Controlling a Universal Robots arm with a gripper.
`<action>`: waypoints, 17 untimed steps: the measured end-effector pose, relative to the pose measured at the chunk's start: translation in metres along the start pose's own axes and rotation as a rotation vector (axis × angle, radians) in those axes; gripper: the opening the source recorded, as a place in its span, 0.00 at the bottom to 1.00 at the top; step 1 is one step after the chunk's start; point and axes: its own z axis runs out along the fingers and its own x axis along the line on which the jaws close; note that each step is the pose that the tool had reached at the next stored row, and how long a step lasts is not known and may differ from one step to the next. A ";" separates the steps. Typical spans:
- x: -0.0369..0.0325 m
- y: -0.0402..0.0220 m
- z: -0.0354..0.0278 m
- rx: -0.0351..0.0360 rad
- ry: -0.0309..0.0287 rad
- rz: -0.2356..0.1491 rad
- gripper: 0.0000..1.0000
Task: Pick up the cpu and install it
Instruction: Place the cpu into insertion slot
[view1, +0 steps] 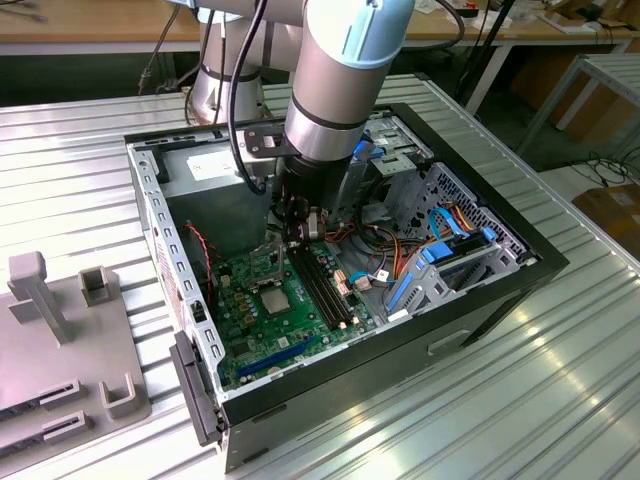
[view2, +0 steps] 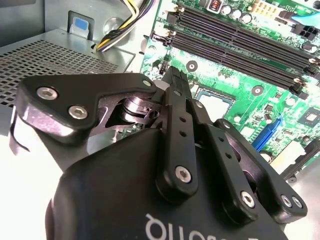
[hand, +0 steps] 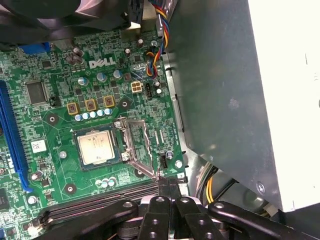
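The cpu (hand: 96, 148), a small square chip with a dull silver top, lies flat in its black-framed socket on the green motherboard (hand: 55, 120). The socket's metal hold-down frame (hand: 137, 147) stands flipped open beside it. My gripper (hand: 169, 185) is shut with nothing between its fingers, hovering just past that open frame, near the long black memory slots. In the second wrist view the gripper (view2: 173, 79) points at the board with the cpu (view2: 214, 100) just beyond its tips. In the exterior view the gripper (view1: 293, 238) hangs inside the case, off to one side of the cpu (view1: 272, 298).
The open computer case (view1: 500, 290) lies on a ribbed metal table. A grey power supply (hand: 225, 90) wall and bundled cables (hand: 152, 62) sit close to the gripper. Blue drive brackets (view1: 440, 265) fill the exterior view's right of the case. Grey fixtures (view1: 60, 330) stand at its left.
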 end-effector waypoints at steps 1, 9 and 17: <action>0.0000 0.0003 -0.0005 0.0001 0.0003 0.000 0.11; 0.0005 0.0039 -0.0028 0.0003 0.0013 0.000 0.11; 0.0009 0.0063 -0.0045 0.0003 0.0018 0.000 0.11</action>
